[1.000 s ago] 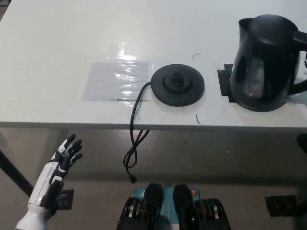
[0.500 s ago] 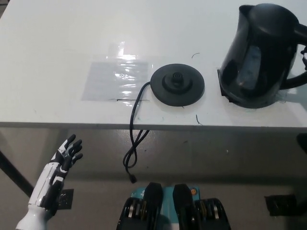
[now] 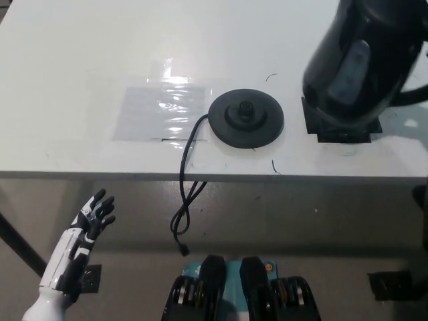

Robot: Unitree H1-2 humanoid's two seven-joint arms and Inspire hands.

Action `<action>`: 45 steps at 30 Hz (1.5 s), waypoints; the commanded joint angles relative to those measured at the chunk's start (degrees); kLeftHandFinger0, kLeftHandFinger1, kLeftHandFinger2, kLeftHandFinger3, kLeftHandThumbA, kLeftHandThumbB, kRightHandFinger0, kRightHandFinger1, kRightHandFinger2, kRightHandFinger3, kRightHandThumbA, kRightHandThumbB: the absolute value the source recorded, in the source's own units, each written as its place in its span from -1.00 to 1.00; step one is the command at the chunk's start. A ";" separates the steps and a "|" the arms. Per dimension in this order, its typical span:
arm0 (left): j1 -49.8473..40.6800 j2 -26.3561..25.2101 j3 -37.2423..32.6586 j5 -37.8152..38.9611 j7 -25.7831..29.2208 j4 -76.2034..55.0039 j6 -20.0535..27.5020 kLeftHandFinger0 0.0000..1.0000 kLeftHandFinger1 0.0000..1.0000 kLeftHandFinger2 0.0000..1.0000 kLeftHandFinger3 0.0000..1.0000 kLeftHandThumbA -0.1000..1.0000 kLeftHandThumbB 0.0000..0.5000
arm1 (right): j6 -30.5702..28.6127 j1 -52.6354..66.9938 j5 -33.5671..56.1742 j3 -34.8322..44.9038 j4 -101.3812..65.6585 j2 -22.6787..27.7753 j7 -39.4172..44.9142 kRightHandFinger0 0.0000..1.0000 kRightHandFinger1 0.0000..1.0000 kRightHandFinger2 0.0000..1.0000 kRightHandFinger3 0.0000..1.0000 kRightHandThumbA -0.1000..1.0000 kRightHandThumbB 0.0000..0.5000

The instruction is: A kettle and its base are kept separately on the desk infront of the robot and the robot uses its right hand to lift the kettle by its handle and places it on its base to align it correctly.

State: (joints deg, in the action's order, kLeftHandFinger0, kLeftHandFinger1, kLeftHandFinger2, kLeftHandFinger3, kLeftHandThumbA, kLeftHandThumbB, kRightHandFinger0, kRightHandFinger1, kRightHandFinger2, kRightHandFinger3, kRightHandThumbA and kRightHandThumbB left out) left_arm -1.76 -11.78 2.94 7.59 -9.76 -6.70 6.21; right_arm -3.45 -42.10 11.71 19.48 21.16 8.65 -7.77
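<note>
the kettle (image 3: 358, 63) is hanging tilted above the desk (image 3: 73, 73), right of the base (image 3: 245, 120); the base's cord (image 3: 184, 194) is trailing over the front edge.

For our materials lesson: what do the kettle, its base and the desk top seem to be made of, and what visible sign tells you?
Kettle: probably black plastic, semi-gloss, with soft highlights on its side.
Base: likely the same black plastic, duller, moulded centre knob.
Desk: white, smooth, perhaps laminate; a glossy clear film patch glares on it.
</note>
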 commanded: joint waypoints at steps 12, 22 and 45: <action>0.70 -0.91 -0.36 -0.32 -0.91 -1.02 1.69 1.00 1.00 1.00 1.00 0.75 -0.58 | -3.03 -11.42 -4.03 -6.94 -1.84 -5.33 -1.90 -1.00 -0.24 0.50 0.44 -1.00 -0.59; 0.72 -0.74 -0.32 -0.11 -0.81 -1.15 1.50 1.00 1.00 1.00 1.00 0.72 -0.57 | -2.36 -12.66 -7.39 -9.94 1.37 -8.01 -4.38 -1.00 -0.25 0.51 0.54 -1.00 -0.59; 1.00 -0.98 -0.57 -0.08 -0.98 -1.40 1.26 1.00 1.00 1.00 1.00 0.75 -0.50 | -6.08 -13.67 -10.62 -11.49 9.60 -8.95 -6.68 -1.00 -0.29 0.42 0.59 -1.00 -0.61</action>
State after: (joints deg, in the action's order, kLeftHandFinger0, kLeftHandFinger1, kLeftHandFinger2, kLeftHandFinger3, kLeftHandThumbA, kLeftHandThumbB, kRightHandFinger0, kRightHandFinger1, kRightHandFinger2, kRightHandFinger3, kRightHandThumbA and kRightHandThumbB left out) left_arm -1.49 -11.90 2.55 7.35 -9.78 -6.72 6.19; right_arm -3.19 -49.11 1.62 8.39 32.20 -0.30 -13.44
